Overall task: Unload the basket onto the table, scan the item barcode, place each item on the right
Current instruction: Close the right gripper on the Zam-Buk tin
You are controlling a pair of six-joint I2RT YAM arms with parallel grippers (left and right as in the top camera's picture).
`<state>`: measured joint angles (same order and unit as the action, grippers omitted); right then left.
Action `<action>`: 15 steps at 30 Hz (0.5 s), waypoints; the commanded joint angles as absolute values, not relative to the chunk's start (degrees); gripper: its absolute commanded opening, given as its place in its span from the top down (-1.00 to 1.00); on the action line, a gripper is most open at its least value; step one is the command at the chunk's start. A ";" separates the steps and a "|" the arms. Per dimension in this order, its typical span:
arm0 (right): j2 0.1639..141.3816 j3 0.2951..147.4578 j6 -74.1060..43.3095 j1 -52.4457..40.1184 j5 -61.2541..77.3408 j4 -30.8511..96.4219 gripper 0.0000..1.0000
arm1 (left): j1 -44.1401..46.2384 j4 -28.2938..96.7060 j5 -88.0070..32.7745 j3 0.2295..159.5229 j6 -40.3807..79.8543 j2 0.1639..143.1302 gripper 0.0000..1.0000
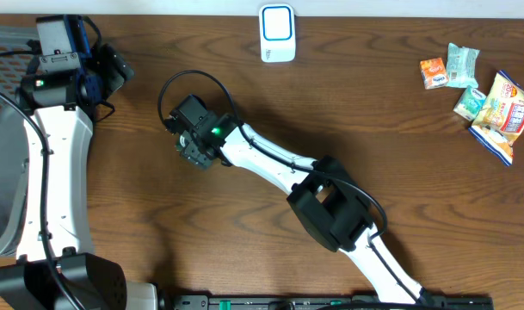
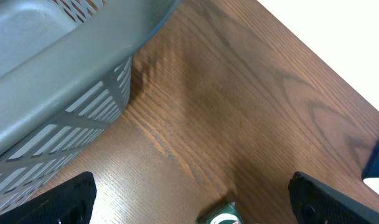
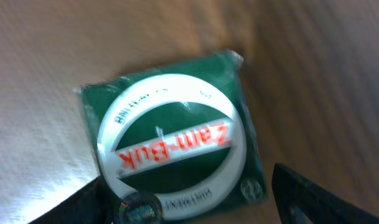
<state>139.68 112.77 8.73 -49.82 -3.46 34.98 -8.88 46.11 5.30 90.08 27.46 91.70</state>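
Releasing step: right gripper [image 3: 198, 202] over Zam-Buk pack [image 3: 170, 143], jaws apart, nothing held. Left gripper [image 2: 195, 202] wide, empty. Next, likely: lift away, leaving the pack on the table.

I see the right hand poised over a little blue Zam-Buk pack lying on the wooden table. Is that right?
Not blue. The Zam-Buk pack under the right hand is green, with a white ring and red lettering, as the right wrist view shows. The rest holds: it lies on the wooden table.

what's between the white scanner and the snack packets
Only bare wooden table between the scanner and the snack packets; the overhead view shows it.
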 commanded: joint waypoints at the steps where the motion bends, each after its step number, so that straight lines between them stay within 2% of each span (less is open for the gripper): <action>1: 140.31 113.08 8.21 -47.64 -10.20 37.39 -0.52 | -8.88 46.17 6.04 90.98 28.18 91.74 -0.95; 11: 135.87 113.23 6.81 -37.98 -9.30 46.15 -0.50 | -8.88 46.17 6.07 90.98 28.18 91.74 -0.96; 15: 132.22 113.25 4.47 -35.03 4.99 43.20 -0.41 | -8.88 46.17 6.04 90.98 28.18 91.74 -0.96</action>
